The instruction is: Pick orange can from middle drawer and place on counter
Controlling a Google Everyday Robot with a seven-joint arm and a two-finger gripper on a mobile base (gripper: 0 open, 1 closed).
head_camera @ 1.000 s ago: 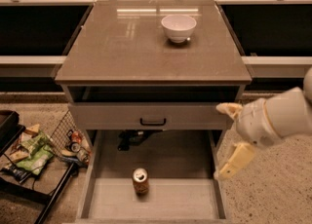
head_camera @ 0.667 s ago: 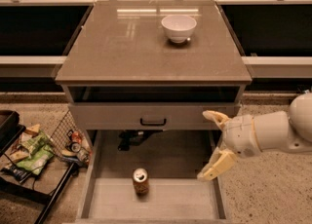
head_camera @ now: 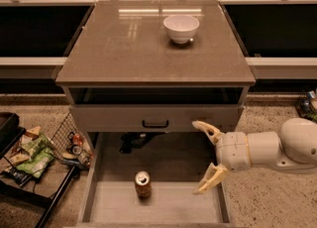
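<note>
The orange can (head_camera: 142, 184), one only, stands upright on the pale floor of the middle drawer (head_camera: 168, 208). It is to the picture's left of the gripper (head_camera: 196, 157) and about level with its lower fingertip, near it but not touching. The can is small and orange-gold with dark markings on its side, and its silver top with the pull tab shows from above. There is one gripper with two pale fingers (head_camera: 210, 178), spread wide apart and pinching nothing. It hangs over the drawer's right side with its tips pointing left, on one arm (head_camera: 277, 148) that reaches in from the picture's right. One drawer is pulled out, a shallow grey box with low side walls. Further back in it, left of the gripper and behind the can, lies one dark object (head_camera: 131, 140), too shadowed to name. Just above the gripper's upper finger is one grey drawer front (head_camera: 114, 119) with one small black handle (head_camera: 155, 123). Higher still is the one counter (head_camera: 133, 48), a glossy grey-brown slab, and on it, well above the gripper, sits one white bowl (head_camera: 181, 27). Well to the left of the gripper, beside the cabinet, stands one wire basket (head_camera: 67, 133) with snack packets (head_camera: 34, 152)
</note>
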